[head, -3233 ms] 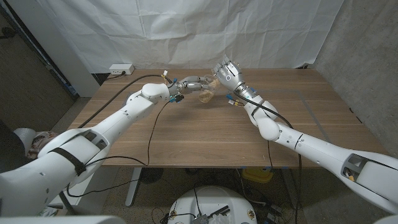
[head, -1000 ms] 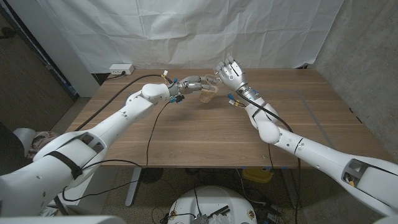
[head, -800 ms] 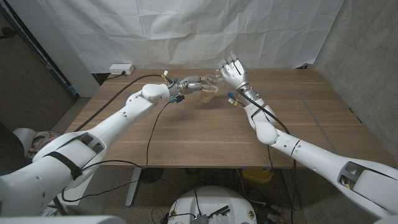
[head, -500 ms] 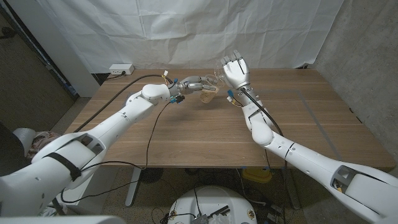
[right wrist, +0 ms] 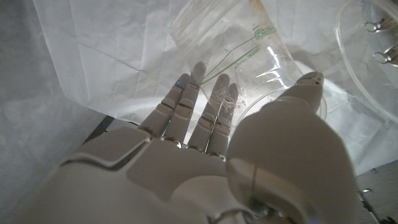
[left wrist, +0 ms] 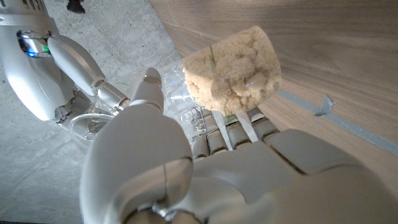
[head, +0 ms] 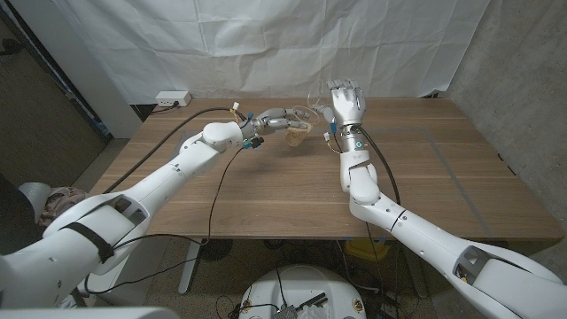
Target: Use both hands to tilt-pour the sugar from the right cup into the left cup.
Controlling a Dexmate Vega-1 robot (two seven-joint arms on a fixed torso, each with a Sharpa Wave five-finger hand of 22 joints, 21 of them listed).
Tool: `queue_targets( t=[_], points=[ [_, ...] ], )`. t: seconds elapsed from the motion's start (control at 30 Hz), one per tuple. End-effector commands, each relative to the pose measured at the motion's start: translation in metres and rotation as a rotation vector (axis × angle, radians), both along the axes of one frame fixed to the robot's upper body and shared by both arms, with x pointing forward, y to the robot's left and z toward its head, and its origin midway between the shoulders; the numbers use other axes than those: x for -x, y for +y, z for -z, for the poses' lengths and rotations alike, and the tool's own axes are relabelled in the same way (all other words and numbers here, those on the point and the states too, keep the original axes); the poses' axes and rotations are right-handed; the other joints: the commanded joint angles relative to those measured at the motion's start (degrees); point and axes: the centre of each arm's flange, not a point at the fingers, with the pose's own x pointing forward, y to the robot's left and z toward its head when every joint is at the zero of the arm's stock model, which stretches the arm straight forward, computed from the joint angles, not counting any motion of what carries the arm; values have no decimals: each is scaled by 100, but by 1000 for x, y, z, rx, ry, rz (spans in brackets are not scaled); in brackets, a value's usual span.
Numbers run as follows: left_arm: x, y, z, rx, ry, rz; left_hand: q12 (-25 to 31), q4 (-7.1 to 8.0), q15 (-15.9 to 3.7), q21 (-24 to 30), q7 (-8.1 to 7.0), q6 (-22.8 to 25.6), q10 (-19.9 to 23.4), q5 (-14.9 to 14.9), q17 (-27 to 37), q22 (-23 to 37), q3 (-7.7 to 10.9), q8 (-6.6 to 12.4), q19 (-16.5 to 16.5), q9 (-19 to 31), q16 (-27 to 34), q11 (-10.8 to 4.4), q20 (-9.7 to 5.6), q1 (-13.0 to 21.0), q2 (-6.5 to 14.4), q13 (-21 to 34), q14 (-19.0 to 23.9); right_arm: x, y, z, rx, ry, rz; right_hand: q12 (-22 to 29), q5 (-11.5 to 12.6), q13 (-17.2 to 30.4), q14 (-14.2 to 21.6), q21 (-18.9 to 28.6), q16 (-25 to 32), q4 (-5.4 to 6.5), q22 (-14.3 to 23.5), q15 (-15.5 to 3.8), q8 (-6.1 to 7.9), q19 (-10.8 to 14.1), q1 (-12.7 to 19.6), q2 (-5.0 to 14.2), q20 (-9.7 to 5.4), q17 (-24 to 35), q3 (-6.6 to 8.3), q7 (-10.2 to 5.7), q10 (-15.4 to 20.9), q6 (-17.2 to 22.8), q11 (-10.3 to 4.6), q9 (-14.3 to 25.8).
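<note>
Holding clear cups, both hands' fingers hide part of each: left hand [head: 276, 117] the sugar-filled cup [left wrist: 233, 71], right hand [head: 345, 101] the empty cup [right wrist: 239, 46].

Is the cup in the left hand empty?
No. In the left wrist view, the clear cup held by the left hand is packed with clumpy tan sugar.

Two clear cups [head: 299, 132] [head: 312, 106], two robot hands [head: 270, 118] [head: 345, 99].
</note>
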Motion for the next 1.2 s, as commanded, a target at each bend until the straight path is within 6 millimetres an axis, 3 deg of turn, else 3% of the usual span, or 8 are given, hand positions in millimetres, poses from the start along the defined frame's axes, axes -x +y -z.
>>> queue_targets(
  t=[0.03, 0.27, 0.57, 1.2],
  points=[
    [7, -1, 6, 48, -63, -30, -36, -1, -349, 41, -64, 85, 49, 31, 20, 10, 49, 37, -10, 28, -16, 1, -23, 57, 50, 0, 47, -4, -7, 13, -273, 102, -164, -30, 10, 20, 43, 44, -10, 35, -4, -890, 28, 44, 27, 62, -180, 31, -2, -385, 15, 451, 33, 22],
    [13, 0, 14, 112, -97, -63, -3, -4, -351, 56, 56, 270, 174, 28, 12, 8, 41, 60, 12, -2, 5, 48, -24, 67, 16, -17, 117, -7, -13, 16, -400, 169, -250, -45, 18, 22, 37, 37, -36, 48, -5, -877, 18, 34, 37, 82, -156, 39, 8, -335, 2, 419, 89, 27],
    [24, 1, 34, 269, -157, -142, 17, -20, -438, 106, -19, 373, 289, 24, 4, 5, 13, 35, 129, -58, 53, -70, -99, 90, -55, -53, 243, -8, -19, 21, -538, 208, -354, -60, 31, 43, 10, 20, -74, 67, -4, -861, 0, 3, 48, 96, -136, 46, 9, -265, -33, 378, 168, 33],
    [39, -7, 72, 447, -128, -248, -39, -14, -400, 115, 7, 244, 211, 29, 13, 1, 13, -88, 140, -116, 54, -55, -92, 137, -50, -85, 215, -3, -19, 47, -800, 199, -535, -89, 65, 75, -20, 2, -89, 97, 0, -830, -45, -30, 60, 132, -94, 93, 21, -143, -109, 266, 278, 65]
  ],
)
